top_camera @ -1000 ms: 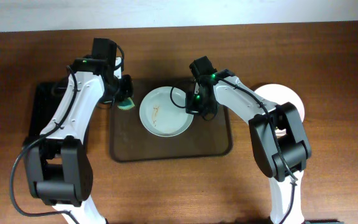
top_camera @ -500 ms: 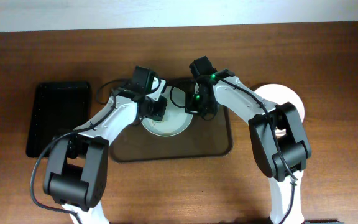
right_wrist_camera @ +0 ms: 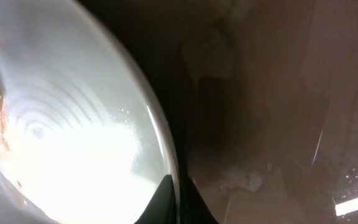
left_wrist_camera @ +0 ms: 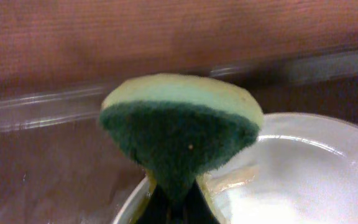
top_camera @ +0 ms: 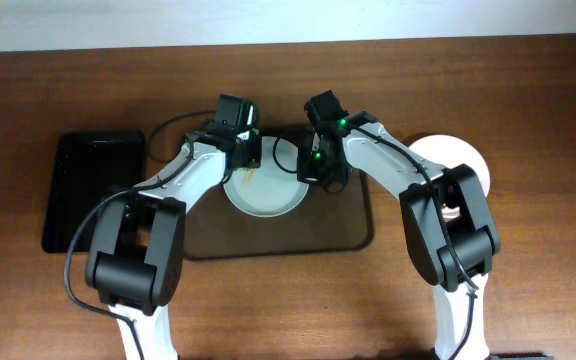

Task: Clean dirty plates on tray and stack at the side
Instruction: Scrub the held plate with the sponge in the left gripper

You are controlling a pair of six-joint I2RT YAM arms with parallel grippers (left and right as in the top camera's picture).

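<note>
Both jaws pinched, left on sponge (left_wrist_camera: 179,134), right on plate (right_wrist_camera: 73,143) rim.

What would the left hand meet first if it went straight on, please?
Probably the floor of the dark brown rectangular tray, just past the round white plate, touched by the green-and-yellow sponge the left hand grips; depth unclear.

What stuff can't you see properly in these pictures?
Sponge: hidden overhead beneath the left arm.
Side plate: overhead, the right arm covers part of it.
Plate on the tray: right wrist glare whitens most of its inside.
Left gripper: left wrist view's bottom edge cuts off its fingers.
</note>
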